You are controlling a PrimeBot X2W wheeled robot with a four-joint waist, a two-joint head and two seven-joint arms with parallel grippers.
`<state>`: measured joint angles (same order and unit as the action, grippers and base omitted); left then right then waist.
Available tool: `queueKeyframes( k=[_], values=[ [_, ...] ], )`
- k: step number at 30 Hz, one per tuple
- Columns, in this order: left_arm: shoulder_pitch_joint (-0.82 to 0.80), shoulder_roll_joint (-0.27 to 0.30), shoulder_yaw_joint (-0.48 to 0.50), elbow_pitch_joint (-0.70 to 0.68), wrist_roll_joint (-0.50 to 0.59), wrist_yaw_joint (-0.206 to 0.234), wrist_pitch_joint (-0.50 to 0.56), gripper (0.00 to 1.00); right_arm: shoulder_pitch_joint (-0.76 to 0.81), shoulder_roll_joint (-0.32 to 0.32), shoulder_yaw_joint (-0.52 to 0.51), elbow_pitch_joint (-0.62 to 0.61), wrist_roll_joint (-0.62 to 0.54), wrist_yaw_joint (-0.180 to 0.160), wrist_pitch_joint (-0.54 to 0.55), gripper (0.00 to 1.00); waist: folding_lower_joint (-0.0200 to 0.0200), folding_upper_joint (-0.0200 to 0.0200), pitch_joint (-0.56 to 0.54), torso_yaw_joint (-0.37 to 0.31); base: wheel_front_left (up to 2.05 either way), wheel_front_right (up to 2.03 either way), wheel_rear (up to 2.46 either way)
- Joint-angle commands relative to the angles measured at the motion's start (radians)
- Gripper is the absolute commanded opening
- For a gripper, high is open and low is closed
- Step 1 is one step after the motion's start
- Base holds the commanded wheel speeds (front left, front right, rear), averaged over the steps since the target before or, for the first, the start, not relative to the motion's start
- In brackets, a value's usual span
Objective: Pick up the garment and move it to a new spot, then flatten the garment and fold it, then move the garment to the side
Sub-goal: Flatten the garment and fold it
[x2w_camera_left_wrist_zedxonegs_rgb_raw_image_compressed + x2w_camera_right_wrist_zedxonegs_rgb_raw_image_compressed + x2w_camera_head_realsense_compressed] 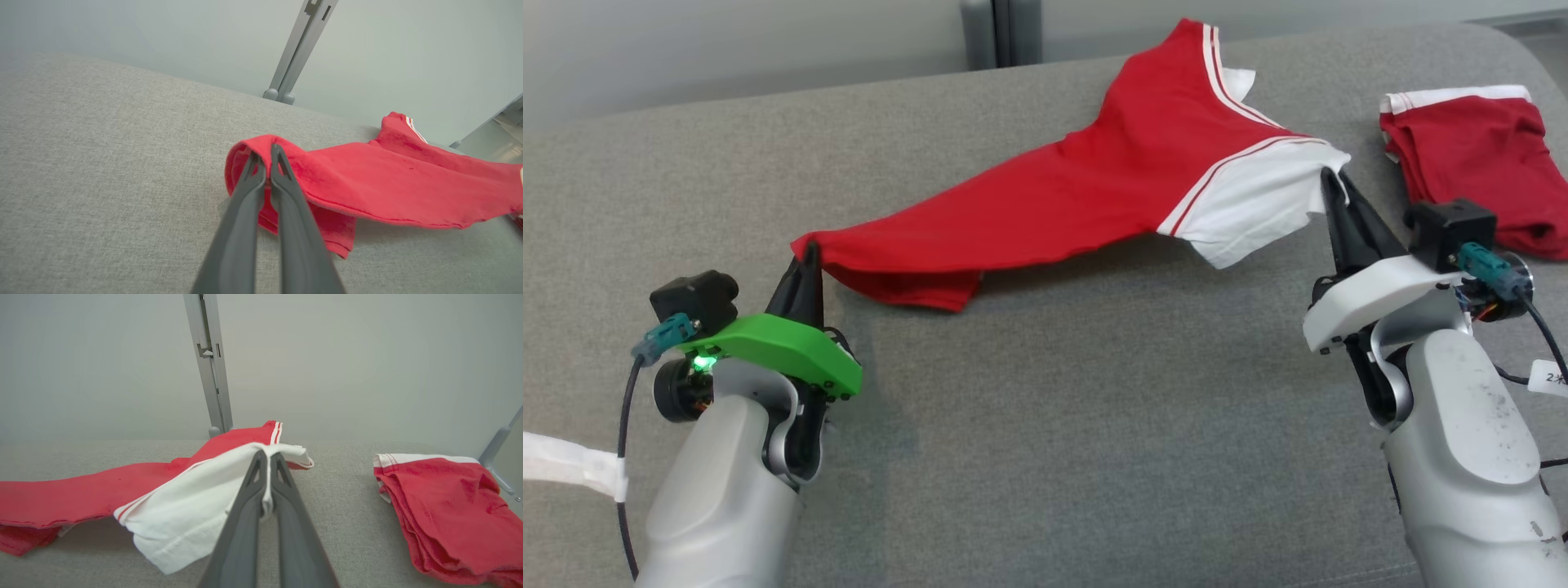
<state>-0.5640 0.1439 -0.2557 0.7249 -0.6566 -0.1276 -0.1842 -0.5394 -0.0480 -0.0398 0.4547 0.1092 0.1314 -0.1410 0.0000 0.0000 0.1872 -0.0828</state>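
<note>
Soft red-and-white garment (1094,188) on woven grey cushion (1054,425), left hand (810,255), right hand (1331,178) pinching its ends

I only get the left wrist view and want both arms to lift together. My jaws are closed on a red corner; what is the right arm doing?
Observer: The right gripper is shut on the white section of the same red garment.
Operator: Is the cloth slack between the arms?
Observer: No. In the head view it stretches as a band from the left gripper to the right one, with shadow under it on the grey cushion.
Operator: Anything close by on the right side?
Observer: A second red garment, folded with a white band, lies on the cushion apart from the held one, just beyond the right gripper.
</note>
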Motion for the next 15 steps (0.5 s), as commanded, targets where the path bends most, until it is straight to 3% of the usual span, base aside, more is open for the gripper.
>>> queueKeyframes(
  k=[1,7,15],
  values=[
    [0.025,0.022,-0.006,-0.049,-0.012,-0.005,0.004,0.00,0.017,-0.005,-0.010,-0.038,-0.010,-0.002,0.001,0.00,0.0000,0.0000,-0.076,0.010,0.00,0.00,0.00],
    [0.079,0.073,0.001,-0.290,-0.068,-0.004,0.050,0.00,0.030,-0.018,-0.035,-0.226,-0.012,-0.002,0.029,0.00,0.0000,0.0000,-0.172,0.010,0.00,0.00,0.00],
    [0.107,0.177,0.016,-0.753,-0.032,0.077,0.166,0.00,0.049,-0.066,-0.068,-0.621,-0.008,-0.002,0.141,0.00,0.0000,0.0000,-0.240,-0.004,0.00,0.00,0.00]
  ],
)
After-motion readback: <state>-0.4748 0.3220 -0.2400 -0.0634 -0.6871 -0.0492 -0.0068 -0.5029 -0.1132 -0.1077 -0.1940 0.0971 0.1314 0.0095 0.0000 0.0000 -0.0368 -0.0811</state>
